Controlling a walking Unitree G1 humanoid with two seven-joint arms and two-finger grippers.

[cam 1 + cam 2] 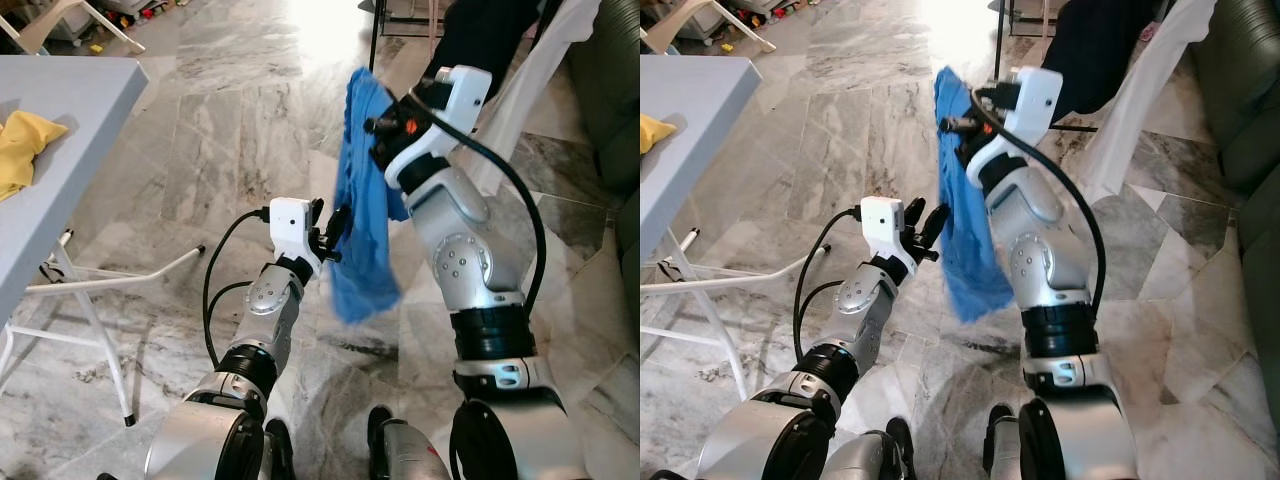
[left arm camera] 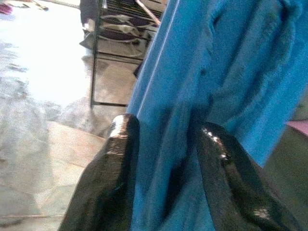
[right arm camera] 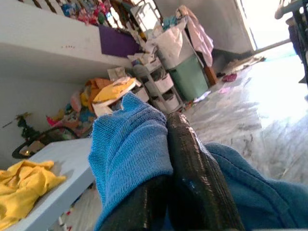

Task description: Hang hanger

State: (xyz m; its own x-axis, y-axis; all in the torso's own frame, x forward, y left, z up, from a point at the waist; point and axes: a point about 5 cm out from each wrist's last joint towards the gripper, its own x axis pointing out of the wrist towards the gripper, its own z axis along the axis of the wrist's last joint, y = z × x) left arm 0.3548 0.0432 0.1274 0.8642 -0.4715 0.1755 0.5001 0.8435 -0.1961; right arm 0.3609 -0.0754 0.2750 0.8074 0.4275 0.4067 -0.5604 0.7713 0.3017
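The right end effector (image 3: 166, 192) is raised and clenched on the top edge of a blue cloth (image 1: 362, 200), which hangs down above the marble floor (image 1: 220, 150). The left end effector (image 2: 166, 178) is spread, its fingers (image 2: 115, 159) just short of the cloth's lower part. A yellow cloth (image 1: 20, 150) lies on the grey tabletop (image 1: 80, 90). I can read no writing anywhere.

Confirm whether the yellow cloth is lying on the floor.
No. The yellow cloth lies on the grey table, off the floor.
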